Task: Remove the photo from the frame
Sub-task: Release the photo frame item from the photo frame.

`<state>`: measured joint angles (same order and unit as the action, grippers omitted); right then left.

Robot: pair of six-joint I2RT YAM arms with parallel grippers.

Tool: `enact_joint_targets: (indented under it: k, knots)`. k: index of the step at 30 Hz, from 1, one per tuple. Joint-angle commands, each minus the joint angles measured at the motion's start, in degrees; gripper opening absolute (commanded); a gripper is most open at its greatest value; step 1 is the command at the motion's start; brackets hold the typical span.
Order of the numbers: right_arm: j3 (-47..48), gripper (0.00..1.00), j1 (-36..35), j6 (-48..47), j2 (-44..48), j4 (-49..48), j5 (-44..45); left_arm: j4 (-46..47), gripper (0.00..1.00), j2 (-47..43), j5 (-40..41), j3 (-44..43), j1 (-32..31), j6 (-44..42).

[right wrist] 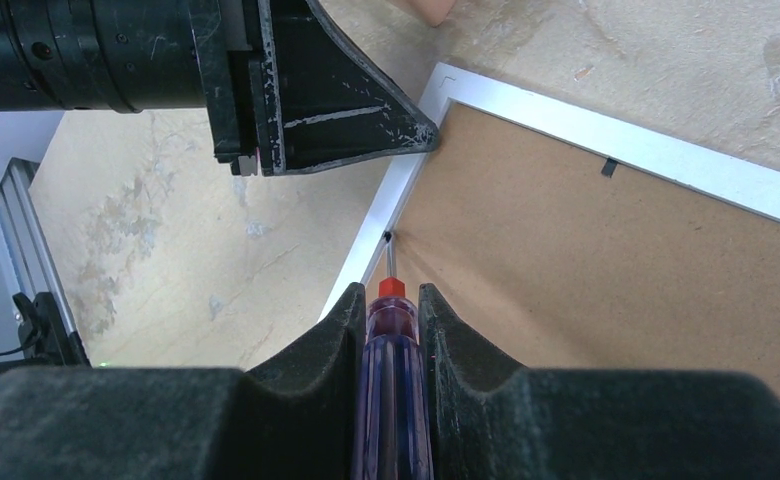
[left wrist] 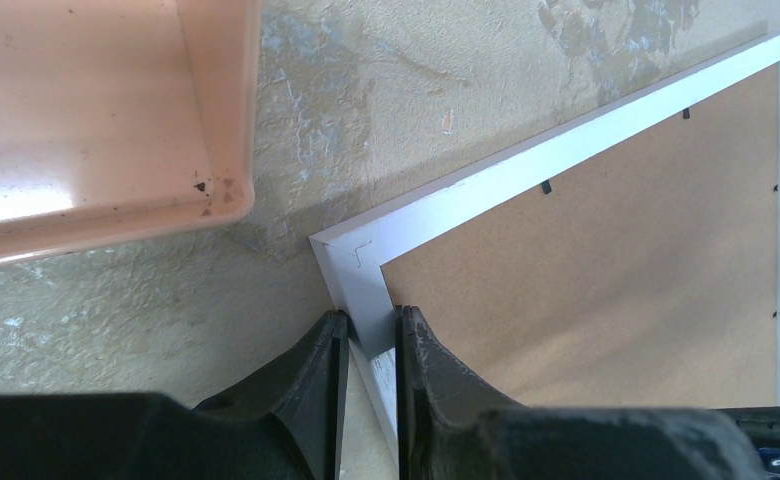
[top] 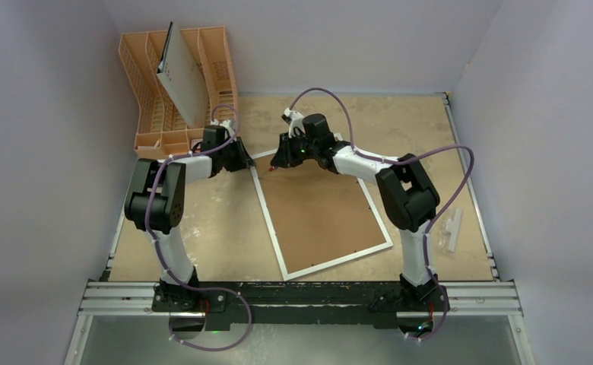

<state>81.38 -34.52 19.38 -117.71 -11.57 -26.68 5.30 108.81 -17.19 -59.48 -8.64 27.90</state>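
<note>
Frame position: the frame (top: 324,217) lies flat on the table (top: 202,236), at the centre of the top view. It is turned slightly off square, with its brown fibreboard back facing up.
Frame border: a narrow white strip runs round all four sides of the brown back.
Retaining tabs: small black tabs (left wrist: 546,187) sit along the inner edge of the border.
Left gripper: the left gripper (left wrist: 371,325) is at the upper-left corner of the frame in the top view.
Left gripper state: the jaws are clamped across the white border strip just below that corner. One finger is outside the frame edge and the other is on the brown back.
Right gripper: the right gripper (right wrist: 394,300) is just right of the left one in the top view, over the upper part of the frame.
Right gripper state: the jaws are closed on the handle of a screwdriver (right wrist: 394,380).
Screwdriver: it has a translucent purple handle and a red collar. The tip of its thin shaft rests at a black tab on the left border.
Rack: an orange plastic rack (top: 217,68) stands at the upper left of the top view, close to the frame's corner.
Rack contents: a grey-white board with small holes (top: 183,80) stands tilted in the rack.
Loose part: a small white piece (top: 453,230) lies at the right edge of the table, well apart from the frame.
</note>
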Motion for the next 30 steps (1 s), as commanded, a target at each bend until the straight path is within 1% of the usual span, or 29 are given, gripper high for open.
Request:
enact_joint_targets:
  k: [1,6,9,13,20,27,30]
  knots:
    - [0.55,0.0,-0.54,0.39,-0.53,-2.02,-1.5,-3.94,0.15,3.66,0.67,1.56,-0.58,-2.06]
    - [2.99,0.0,-1.0,-0.23,-2.61,-1.27,-1.76,-3.89,0.15,3.51,0.59,1.74,-0.63,-2.06]
    - [6.07,0.0,-1.78,-3.06,-3.67,1.9,-1.3,-3.68,0.14,3.51,0.28,2.02,-0.58,-1.98]
    - [11.07,0.0,-3.87,-7.97,-4.53,7.37,1.89,-3.29,0.14,3.37,0.02,2.63,-0.58,-1.65]
    - [20.95,0.0,-9.6,-15.55,-7.59,17.38,9.63,-2.51,0.14,3.17,-0.12,3.23,-0.58,-0.93]
    - [24.47,0.0,-13.5,-18.73,-7.32,20.55,17.14,-2.45,0.14,3.16,-0.14,3.61,-0.58,-0.83]
    - [23.96,0.0,-14.41,-19.04,-5.7,20.36,19.29,-2.25,0.14,3.07,-0.09,3.82,-0.58,-0.7]
